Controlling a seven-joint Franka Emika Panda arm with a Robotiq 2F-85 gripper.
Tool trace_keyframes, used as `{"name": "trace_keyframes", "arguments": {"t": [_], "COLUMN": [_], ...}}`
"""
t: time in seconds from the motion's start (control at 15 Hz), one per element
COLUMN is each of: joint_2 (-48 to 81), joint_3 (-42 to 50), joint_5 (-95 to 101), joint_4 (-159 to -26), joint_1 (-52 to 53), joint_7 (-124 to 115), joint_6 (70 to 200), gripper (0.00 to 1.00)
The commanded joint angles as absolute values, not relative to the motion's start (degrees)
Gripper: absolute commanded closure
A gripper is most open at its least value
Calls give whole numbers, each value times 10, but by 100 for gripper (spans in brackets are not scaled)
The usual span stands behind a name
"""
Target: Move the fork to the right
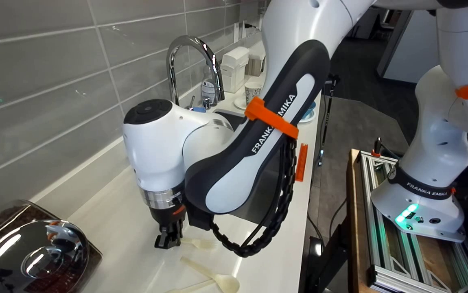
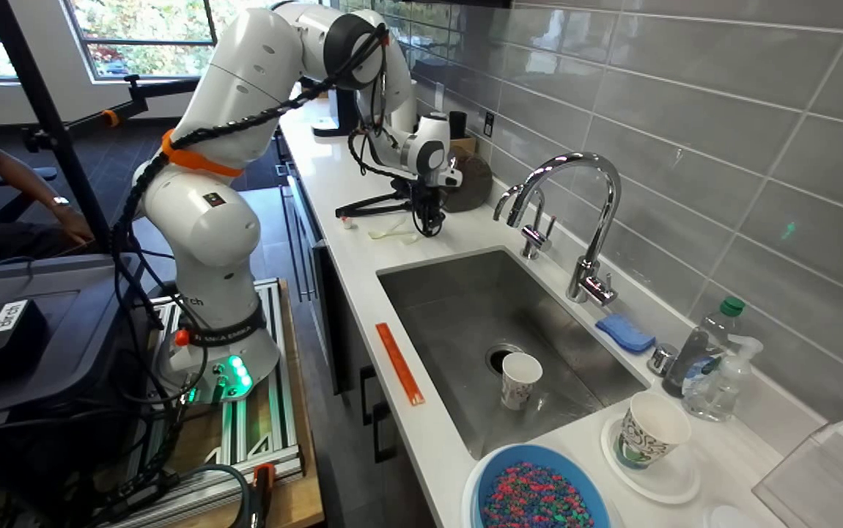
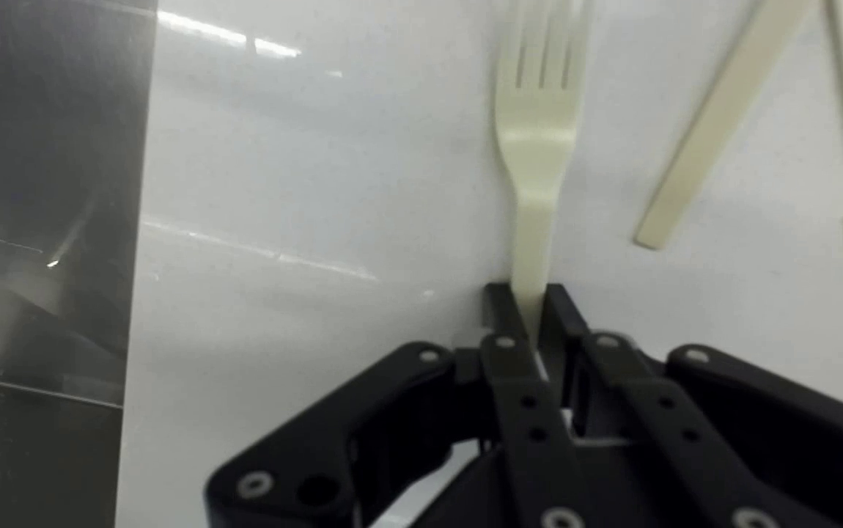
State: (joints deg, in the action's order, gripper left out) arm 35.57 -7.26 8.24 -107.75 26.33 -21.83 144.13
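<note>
Between the sink (image 2: 458,315) and a spoon (image 1: 226,281), the fork (image 3: 536,158) sat on or just above the counter (image 3: 304,183), with broad bare surface toward the sink's edge and a narrower gap toward the spoon's handle. Bent over the counter's edge, the arm (image 1: 238,183) pointed its gripper (image 3: 530,290) down, the 2 fingers (image 3: 565,314) pinching the fork's handle from both sides.
</note>
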Motion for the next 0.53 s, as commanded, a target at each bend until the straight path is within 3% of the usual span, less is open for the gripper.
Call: {"name": "trace_keyframes", "arguments": {"t": [0.0,0.47], "joint_2": [346,244], "joint_3": [-54,53], "joint_5": [92,179], "joint_4": [-1088,-1208], "joint_1": [280,345], "joint_7": [-243,-358], "joint_6": [1474,1590], "gripper": [97,97]}}
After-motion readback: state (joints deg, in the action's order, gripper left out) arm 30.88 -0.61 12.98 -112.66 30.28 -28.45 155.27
